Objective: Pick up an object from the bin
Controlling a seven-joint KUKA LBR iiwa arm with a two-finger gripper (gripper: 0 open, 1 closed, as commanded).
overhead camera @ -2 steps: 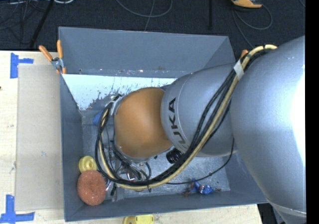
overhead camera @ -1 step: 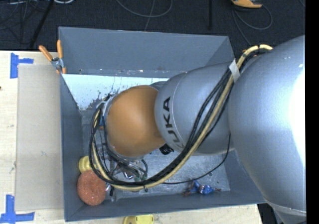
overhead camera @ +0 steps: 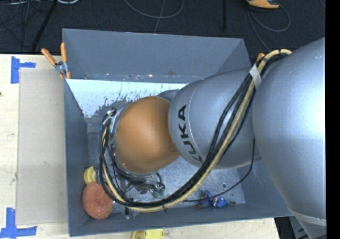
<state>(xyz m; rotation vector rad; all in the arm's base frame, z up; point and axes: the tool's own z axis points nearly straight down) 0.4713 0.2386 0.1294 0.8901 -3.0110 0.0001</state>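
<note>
Three small things are lying on the floor of the bin (overhead camera: 154,60), and none is yet marked out as the one to be picked. A rough red-orange ball (overhead camera: 98,201) is resting in the bin's seven-o'clock corner, at about eight o'clock from the gripper (overhead camera: 139,184) and near it but apart. A yellow piece (overhead camera: 90,174) is sitting just beside the ball, at its eleven o'clock, partly behind the cables (overhead camera: 114,190). A blue piece (overhead camera: 215,201) is lying at four o'clock from the gripper, close to the bin's six-o'clock wall.

The gripper is hanging low over the floor between these things, under the orange cover (overhead camera: 144,134) of the arm (overhead camera: 212,126), which is reaching in from three o'clock. The cover is hiding the gripper's working end, so whether it is spread, pressed together or pinching something cannot be told, and nothing is showing in its grasp.

Judged from this, the reach into the bin is the step in hand, with no pick confirmed. If the ball is the aim, the next move is calling for a shift toward eight o'clock to centre over it. The corner walls are leaving little room there, and a round thing is likely to roll off an uneven pinch.
</note>
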